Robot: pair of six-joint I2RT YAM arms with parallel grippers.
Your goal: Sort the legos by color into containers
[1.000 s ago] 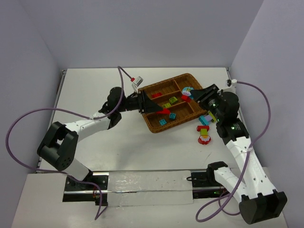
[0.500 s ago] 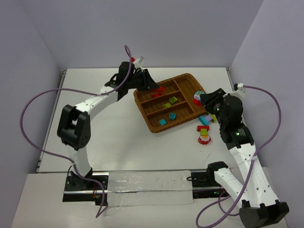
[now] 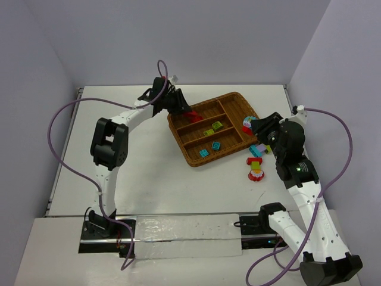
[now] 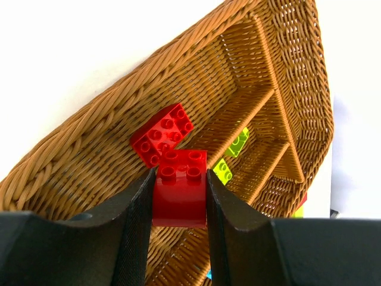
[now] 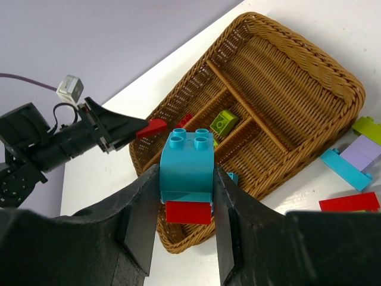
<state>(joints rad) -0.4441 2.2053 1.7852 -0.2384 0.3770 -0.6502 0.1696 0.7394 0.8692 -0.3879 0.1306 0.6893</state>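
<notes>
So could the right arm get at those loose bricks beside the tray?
Probably yes: the bricks lie uncovered near its tool, but that is shut on a cyan brick it must drop first.

The left hand (image 4: pixel 180 179) hides the sides of its red brick (image 4: pixel 178 205) and the near end of the wicker tray (image 4: pixel 65 149). The right hand (image 5: pixel 187 182) covers the flanks of its cyan brick (image 5: pixel 187 158); the frame edge cuts off a yellow-green brick (image 5: pixel 369 126).

tray (image 4: pixel 71 149): brown woven wicker, rough ribbed weave.
red brick (image 4: pixel 180 190): glossy smooth plastic.
cyan brick (image 5: pixel 186 161): same.
left pincer fingers (image 4: pixel 134 226): matt black.
surface (image 3: pixel 149 173): matt white.
</notes>
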